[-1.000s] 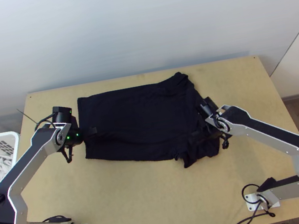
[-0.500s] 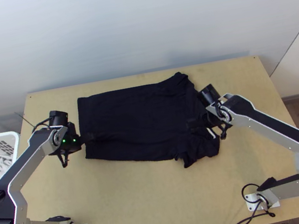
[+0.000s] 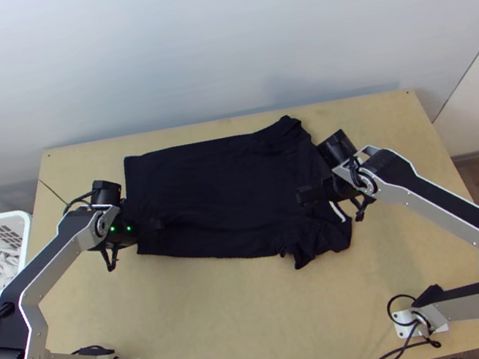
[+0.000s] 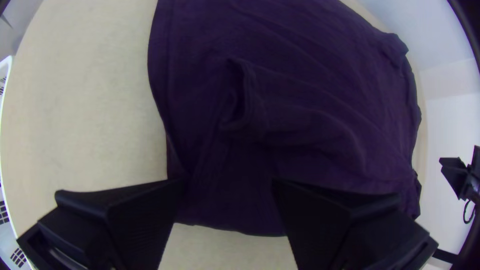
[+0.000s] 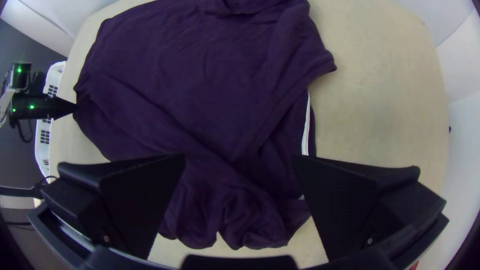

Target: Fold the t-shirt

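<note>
Black fabric: the t-shirt lies spread on the wooden table, reaching between your two grippers; expect it light, soft and limp, quick to drag into creases.
Left gripper: fingers apart over the hem end, clamped on nothing.
Right gripper: fingers apart over the shoulder end, clamped on nothing, the white strip just beside it.
Raised fold: near your left gripper; smooth it rather than pinch it, or you'll likely pull a ruck through the body.
Bunched sleeve: on the bases' side of your right gripper; straighten it first, then take the shoulder edge beside it.
Hold: pinch both layers at hem and shoulder, and lift them evenly.
</note>
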Robot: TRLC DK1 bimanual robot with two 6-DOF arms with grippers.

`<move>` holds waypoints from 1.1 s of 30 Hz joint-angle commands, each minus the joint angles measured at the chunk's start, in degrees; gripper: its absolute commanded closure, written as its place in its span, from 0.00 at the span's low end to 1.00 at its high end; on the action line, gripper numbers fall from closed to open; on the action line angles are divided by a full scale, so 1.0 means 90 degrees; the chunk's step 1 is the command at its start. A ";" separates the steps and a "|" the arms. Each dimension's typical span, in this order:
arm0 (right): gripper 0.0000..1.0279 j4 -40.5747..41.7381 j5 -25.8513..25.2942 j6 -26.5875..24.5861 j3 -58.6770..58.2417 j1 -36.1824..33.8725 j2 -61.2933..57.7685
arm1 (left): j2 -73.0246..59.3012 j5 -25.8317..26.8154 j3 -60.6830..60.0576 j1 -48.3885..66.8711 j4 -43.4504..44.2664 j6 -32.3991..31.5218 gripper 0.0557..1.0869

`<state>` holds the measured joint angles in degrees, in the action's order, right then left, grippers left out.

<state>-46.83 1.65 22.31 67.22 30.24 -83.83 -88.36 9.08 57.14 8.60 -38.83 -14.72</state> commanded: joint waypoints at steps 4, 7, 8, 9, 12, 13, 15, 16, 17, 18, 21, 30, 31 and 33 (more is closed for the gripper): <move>0.04 -0.0002 0.0158 0.0002 -0.0291 -0.0079 -0.0002 | 0.0081 -0.0032 -0.0139 0.0080 0.0242 -0.0161 0.51; 0.04 -0.0012 0.0158 -0.0164 -0.0272 -0.0001 -0.0021 | 0.0228 -0.0111 -0.0246 0.0099 0.0291 -0.0161 0.73; 0.04 -0.0070 0.0158 -0.0203 -0.0252 0.0029 -0.0011 | 0.0306 -0.0130 -0.0324 0.0089 0.0359 -0.0132 0.86; 0.04 -0.0197 0.0168 -0.0271 -0.0223 0.0068 -0.0031 | 0.0423 -0.0150 -0.0422 0.0089 0.0437 -0.0093 0.97; 0.04 -0.0598 0.0461 -0.0428 -0.0174 0.0263 -0.0021 | 0.0862 -0.0286 -0.0646 -0.0008 0.0408 -0.0034 0.96; 0.04 -0.0695 0.0471 -0.0418 -0.0164 0.0351 0.0028 | 0.1058 -0.0286 -0.0705 -0.0067 0.0398 -0.0034 0.96; 0.04 -0.0783 0.0471 -0.0418 -0.0203 0.0566 0.0145 | 0.1448 -0.0286 -0.0803 -0.0174 0.0379 -0.0044 0.96; 0.05 -0.0832 0.0471 -0.0418 -0.0223 0.0664 0.0184 | 0.1634 -0.0296 -0.0861 -0.0204 0.0359 -0.0064 0.96; 0.05 -0.0891 0.0490 -0.0418 -0.0233 0.0751 0.0203 | 0.1849 -0.0345 -0.0910 -0.0204 0.0359 -0.0064 0.96; 0.05 -0.0939 0.0539 -0.0428 -0.0233 0.0810 0.0203 | 0.2064 -0.0423 -0.0939 -0.0204 0.0359 -0.0073 0.96; 0.05 -0.1057 0.0627 -0.0496 -0.0223 0.1054 0.0174 | 0.2552 -0.0550 -0.1008 -0.0204 0.0310 -0.0093 0.96; 0.10 -0.1135 0.0686 -0.0525 -0.0272 0.1708 -0.0041 | 0.3050 -0.0667 -0.0734 -0.0204 -0.0090 -0.0308 0.96; 0.10 -0.1135 0.0686 -0.0525 -0.0291 0.1787 -0.0051 | 0.3050 -0.0667 -0.0754 -0.0204 -0.0110 -0.0317 0.96; 0.10 -0.1135 0.0676 -0.0535 -0.0379 0.1982 -0.0080 | 0.3069 -0.0667 -0.0793 -0.0204 -0.0158 -0.0337 0.96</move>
<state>-56.64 7.55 17.72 64.88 43.46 -83.68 -63.24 3.57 50.09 6.85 -38.59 -16.95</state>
